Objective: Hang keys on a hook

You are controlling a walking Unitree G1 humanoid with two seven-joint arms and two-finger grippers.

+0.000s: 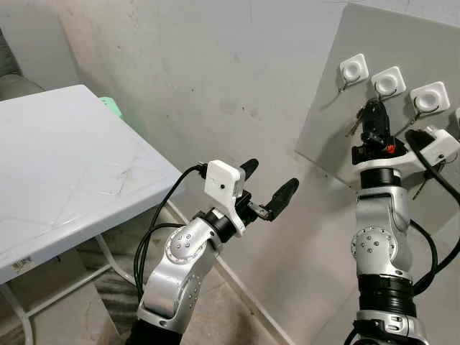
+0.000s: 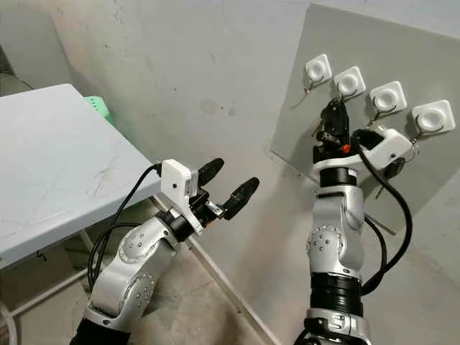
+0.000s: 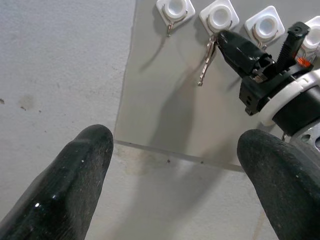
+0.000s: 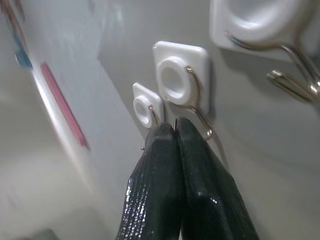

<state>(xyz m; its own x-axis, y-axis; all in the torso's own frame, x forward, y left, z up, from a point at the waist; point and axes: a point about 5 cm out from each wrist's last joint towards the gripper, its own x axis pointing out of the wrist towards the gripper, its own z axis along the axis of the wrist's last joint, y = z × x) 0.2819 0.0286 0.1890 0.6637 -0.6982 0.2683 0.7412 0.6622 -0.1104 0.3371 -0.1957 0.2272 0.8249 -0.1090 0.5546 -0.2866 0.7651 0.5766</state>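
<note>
My right hand [image 2: 333, 109] is raised to the grey board [image 2: 374, 50] that leans on the wall, its fingers [image 4: 175, 165] pressed together with a thin ring just showing between their tips. That ring belongs to the keys [image 3: 206, 62], which hang down against the board below the second hook [image 3: 220, 15] in the row; from my left wrist I see the key blades dangling beside my right fingertips, right under that hook's wire. Whether the ring already sits on the wire or rests only in my grip I cannot tell. Seen along my right fingers, their tips lie just beneath the curved wire of a white square hook base, with a smaller-looking hook further along the board and another, larger one close by. Four white hooks sit in a slanting row on the board; the first hook [image 2: 318, 70] is bare, and something dark hangs under the last hook [image 2: 433, 115] behind my wrist camera, too hidden to name. My left hand [image 1: 267, 192] is held out in mid-air in front of the wall, well apart from the board, its two fingers spread wide and holding nothing. To my left stands the white desk [image 1: 65, 165], with a small green thing [image 1: 110, 106] peeking out behind its far corner.
</note>
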